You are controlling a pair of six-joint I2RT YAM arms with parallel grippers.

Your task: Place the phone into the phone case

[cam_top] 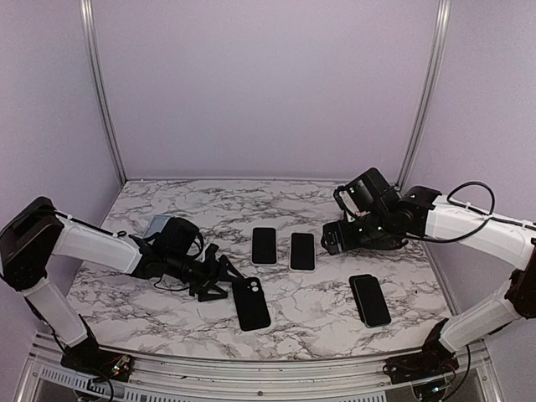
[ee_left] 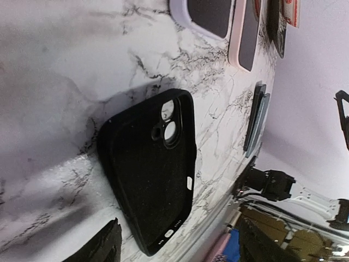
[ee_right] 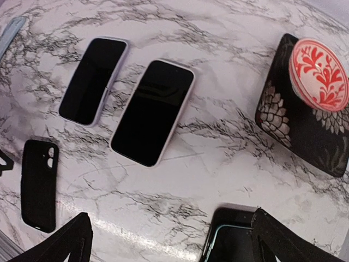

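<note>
Left gripper (cam_top: 216,279) open and empty beside the flat case (cam_top: 250,303); right gripper (ee_right: 169,218) wide, empty, over the phones (ee_right: 153,112), presumably to grab one.

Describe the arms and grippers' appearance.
The left arm and right arm have white link shells and black joints. The left gripper and right gripper are black, two-fingered. A black cable loops above the right arm.

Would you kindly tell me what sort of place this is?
Probably a robotics lab test cell: a marble-patterned table boxed in by plain lilac walls on aluminium posts, with phones and a black case laid out between the left arm and right arm.
</note>
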